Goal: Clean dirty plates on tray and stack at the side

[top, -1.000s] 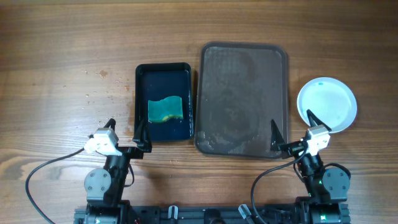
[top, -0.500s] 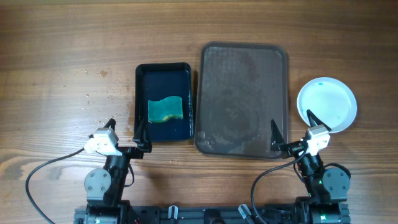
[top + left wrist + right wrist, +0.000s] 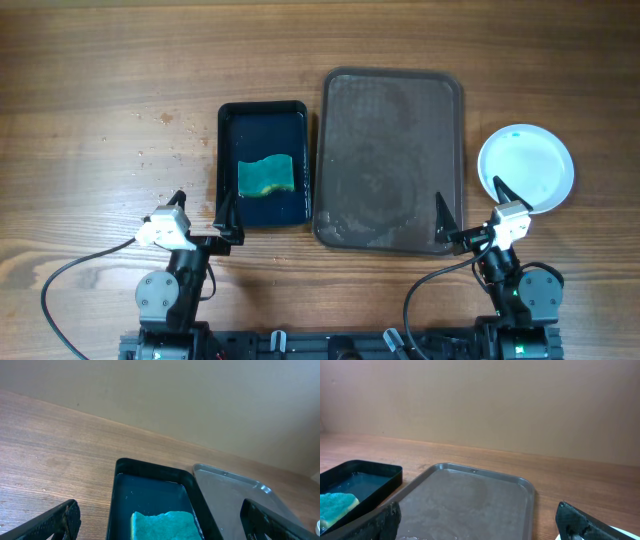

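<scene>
Jaws on both arms stand spread wide, with nothing between them. Over on the left, the left gripper [image 3: 200, 207] sits toward the near edge of the wooden table [image 3: 90, 90]. One finger is out over bare wood and the other is at the near left corner of the black tray [image 3: 262, 106]. That small glossy tray has a dark, wet-looking floor, and a green sponge [image 3: 266, 175] with a wavy far edge lies in its near half. From the left wrist camera the sponge shows right between the two dark fingers.

Just beside the black tray on its right, long side to long side, is the brown tray [image 3: 392, 95]. It is larger, with rounded corners and a raised rim, and its floor looks dull and streaked.

The right gripper [image 3: 470, 200] is at the near right corner of that tray. Seen from above, its left finger lies over the tray's corner and its right finger over the near left edge of the plates [image 3: 527, 168].

The plates rest on the wood to the right of the brown tray, apart from it. From above they show as one white round with a pale blue tint and a small blue spot at the far rim, so I cannot tell how many are stacked there.
</scene>
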